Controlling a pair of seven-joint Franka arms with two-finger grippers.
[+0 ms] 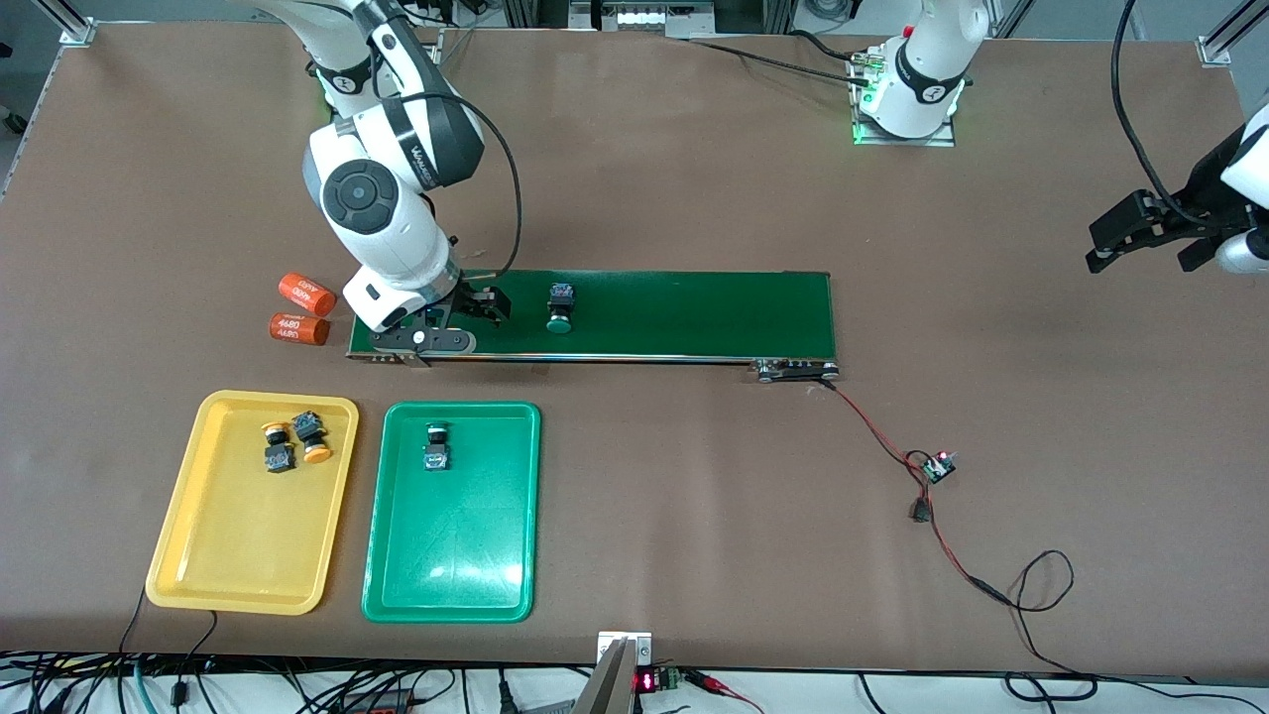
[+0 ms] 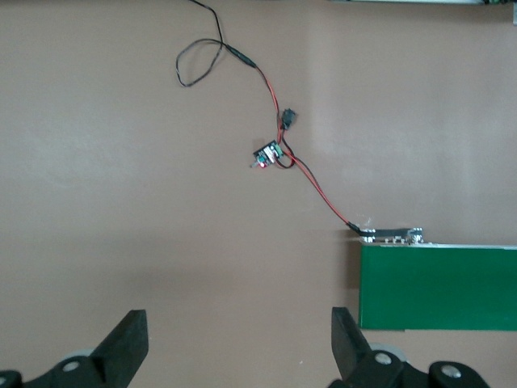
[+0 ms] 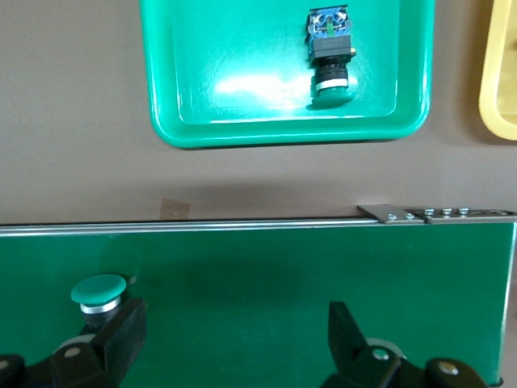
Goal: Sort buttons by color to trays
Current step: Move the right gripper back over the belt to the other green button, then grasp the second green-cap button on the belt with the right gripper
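**One green button on the belt**

The right pincer (image 1: 466,315) hangs low over the belt (image 1: 694,315) with fingers apart, just beside a green button (image 1: 561,307) lying there. The green tray (image 1: 451,585) holds another green button (image 1: 436,448); the yellow tray (image 1: 238,555) holds two yellow buttons (image 1: 295,441). The left pincer (image 1: 1150,238) waits spread over bare desk (image 1: 991,198).

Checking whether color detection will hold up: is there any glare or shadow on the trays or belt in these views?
Front view: white glare patches on the green tray floor nearest the camera; the yellow tray shows only faint sheen.
Right wrist view: a bright reflection beside the green button in the tray; the belt is evenly lit.
Left wrist view: no glare.
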